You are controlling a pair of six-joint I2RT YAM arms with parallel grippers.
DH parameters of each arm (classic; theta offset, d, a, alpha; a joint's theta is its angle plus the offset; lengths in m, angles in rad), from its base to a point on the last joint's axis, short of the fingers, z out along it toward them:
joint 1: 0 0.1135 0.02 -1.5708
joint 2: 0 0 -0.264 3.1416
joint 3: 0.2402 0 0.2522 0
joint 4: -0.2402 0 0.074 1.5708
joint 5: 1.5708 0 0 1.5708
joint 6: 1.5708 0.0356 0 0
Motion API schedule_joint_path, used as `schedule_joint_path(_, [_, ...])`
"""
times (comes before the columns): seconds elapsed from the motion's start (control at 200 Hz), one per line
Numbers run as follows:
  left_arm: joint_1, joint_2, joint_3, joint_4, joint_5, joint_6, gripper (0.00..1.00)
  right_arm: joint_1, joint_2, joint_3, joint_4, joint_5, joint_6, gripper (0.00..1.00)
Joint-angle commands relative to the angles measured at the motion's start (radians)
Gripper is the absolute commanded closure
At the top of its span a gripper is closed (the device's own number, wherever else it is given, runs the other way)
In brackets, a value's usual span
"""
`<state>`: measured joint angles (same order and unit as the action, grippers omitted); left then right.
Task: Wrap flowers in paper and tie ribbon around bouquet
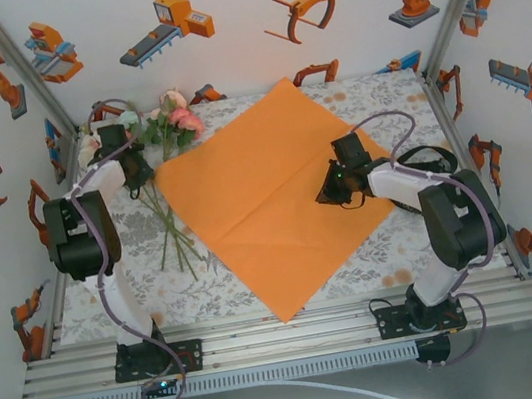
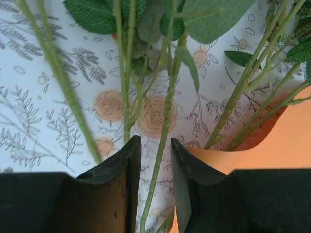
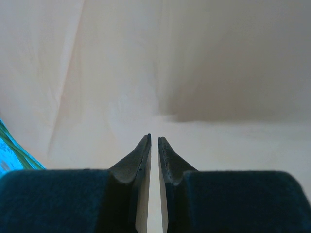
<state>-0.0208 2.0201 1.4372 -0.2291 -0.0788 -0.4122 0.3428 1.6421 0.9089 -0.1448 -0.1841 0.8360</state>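
Orange paper (image 1: 265,190) lies on counter (image 1: 397,260), flowers (image 1: 168,124) at its left edge | left fingers (image 2: 130,160) parted astride one stem (image 2: 166,121), we judge ready to grasp | right fingers (image 3: 142,155) nearly together over paper; pinching, we cannot tell.

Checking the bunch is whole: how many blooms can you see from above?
About 5 blooms: three pink beside the paper, one pale green and one white further left; others may be hidden.

Flowers (image 2: 164,126), blooms beyond the left wrist view's top edge
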Motion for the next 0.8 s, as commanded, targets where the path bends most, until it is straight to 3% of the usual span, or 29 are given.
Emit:
schedule_joint_path(0.0, [0.002, 0.02, 0.045, -0.026, 0.048, 0.042, 0.65, 0.0, 0.013, 0.034, -0.019, -0.012, -0.017, 0.83])
schedule_joint_path(0.17, [0.005, 0.095, 0.163, -0.178, -0.007, 0.043, 0.64, 0.0, 0.001, 0.049, -0.041, -0.026, -0.016, 0.81])
schedule_joint_path(0.375, [0.013, 0.179, 0.283, -0.284, 0.031, 0.049, 0.63, 0.0, -0.068, 0.07, -0.08, -0.031, -0.021, 0.78])
schedule_joint_path(0.601, [0.019, 0.201, 0.334, -0.313, 0.037, 0.054, 0.8, -0.001, -0.233, 0.085, -0.132, -0.045, -0.029, 0.73])
schedule_joint_path(0.791, [0.018, 0.081, 0.31, -0.311, -0.012, 0.071, 0.88, 0.0, -0.375, 0.09, -0.203, 0.029, -0.065, 0.71])
